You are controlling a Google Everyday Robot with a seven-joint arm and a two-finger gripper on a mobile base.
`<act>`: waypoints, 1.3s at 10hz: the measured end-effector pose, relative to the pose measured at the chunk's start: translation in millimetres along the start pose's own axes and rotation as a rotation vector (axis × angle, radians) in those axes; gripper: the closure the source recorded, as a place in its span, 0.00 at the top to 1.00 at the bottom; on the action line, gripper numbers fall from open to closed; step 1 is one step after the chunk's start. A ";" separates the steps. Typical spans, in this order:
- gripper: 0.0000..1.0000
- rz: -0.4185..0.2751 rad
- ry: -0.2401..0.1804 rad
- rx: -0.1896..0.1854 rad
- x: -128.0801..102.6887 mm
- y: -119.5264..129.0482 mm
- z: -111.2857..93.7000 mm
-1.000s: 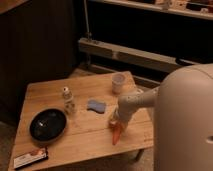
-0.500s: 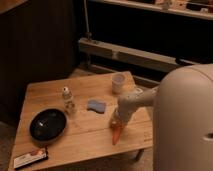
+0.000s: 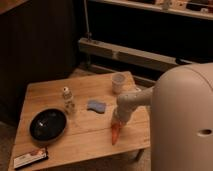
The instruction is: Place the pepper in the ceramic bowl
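Pepper flat on table, near right edge | gripper down on its top end, fingers clamped shut on it | bowl well off to the left

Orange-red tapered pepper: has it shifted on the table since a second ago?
No. The pepper keeps its spot right of the flat blue sponge, with the gripper shut at its upper end.

Smooth white rounded body, arm, hand
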 end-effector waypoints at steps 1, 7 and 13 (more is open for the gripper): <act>0.36 -0.001 0.001 0.000 -0.3 1.0 -0.1; 0.36 -0.072 -0.033 -0.041 -10.1 35.4 -46.7; 0.36 -0.449 -0.069 -0.074 -13.6 189.9 -102.6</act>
